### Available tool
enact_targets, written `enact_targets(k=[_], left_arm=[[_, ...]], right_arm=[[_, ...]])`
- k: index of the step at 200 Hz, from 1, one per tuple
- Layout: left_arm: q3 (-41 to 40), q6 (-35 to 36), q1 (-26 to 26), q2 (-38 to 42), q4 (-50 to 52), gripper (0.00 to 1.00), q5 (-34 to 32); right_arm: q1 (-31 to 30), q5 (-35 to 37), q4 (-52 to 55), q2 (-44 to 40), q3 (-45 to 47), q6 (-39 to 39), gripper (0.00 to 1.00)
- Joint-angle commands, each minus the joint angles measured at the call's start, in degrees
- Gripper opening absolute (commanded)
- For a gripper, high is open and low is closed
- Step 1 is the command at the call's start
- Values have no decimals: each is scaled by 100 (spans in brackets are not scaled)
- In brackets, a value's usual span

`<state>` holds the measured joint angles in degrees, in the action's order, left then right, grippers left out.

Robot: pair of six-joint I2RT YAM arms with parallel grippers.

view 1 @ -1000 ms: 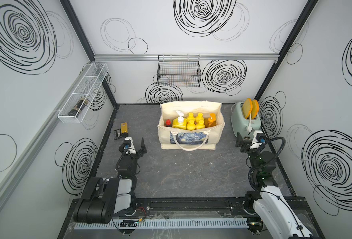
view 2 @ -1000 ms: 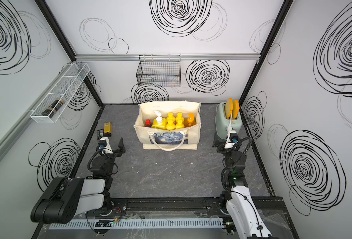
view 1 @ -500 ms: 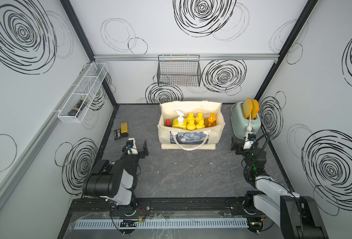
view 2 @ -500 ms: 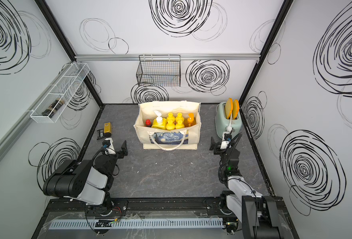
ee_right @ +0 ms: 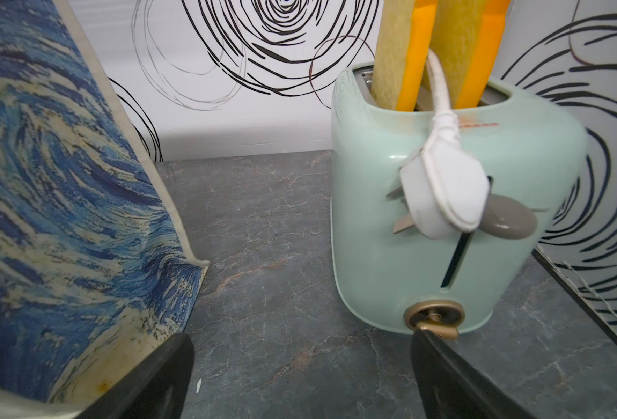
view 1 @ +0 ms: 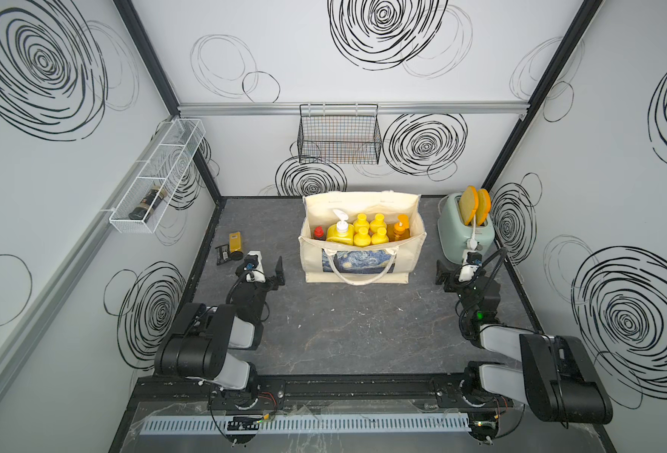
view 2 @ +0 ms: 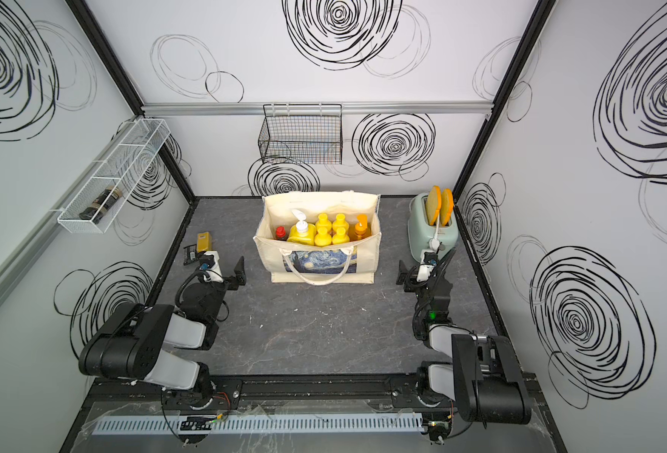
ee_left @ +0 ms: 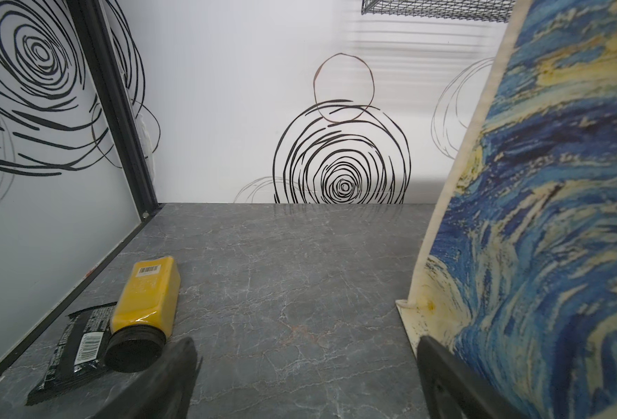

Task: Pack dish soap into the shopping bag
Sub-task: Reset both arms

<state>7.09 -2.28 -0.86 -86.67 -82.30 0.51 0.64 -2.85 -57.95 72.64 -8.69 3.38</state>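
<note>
Noted left gripper (ee_left: 303, 362) spread wide, empty, with shopping bag (view 1: 363, 266) just right of it. Noted right gripper (ee_right: 301, 352) spread wide, empty, between bag and mint toaster (ee_right: 444, 217). Counted seven bottles (view 1: 363, 231) upright inside bag.

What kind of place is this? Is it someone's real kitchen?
Probably a robot test booth, not a real kitchen. Swirl-marked walls box in the table, a left arm and right arm sit at its front, and a toaster stands beside the shopping bag.
</note>
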Motion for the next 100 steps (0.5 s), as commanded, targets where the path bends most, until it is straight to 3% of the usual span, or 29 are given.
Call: enact_targets(k=[1, 35, 71, 100], left_arm=[[82, 101, -45, 80, -227, 96, -51], [91, 132, -72, 85, -198, 96, -67], [92, 165, -94, 89, -198, 96, -89], [165, 250, -257, 104, -44, 96, -431]], right_arm=[[10, -5, -660, 435, -167, -118, 97], [-108, 56, -1808, 1036, 159, -356, 98], [-55, -131, -433, 1211, -647, -269, 97], [67, -265, -465, 1219, -644, -171, 97]])
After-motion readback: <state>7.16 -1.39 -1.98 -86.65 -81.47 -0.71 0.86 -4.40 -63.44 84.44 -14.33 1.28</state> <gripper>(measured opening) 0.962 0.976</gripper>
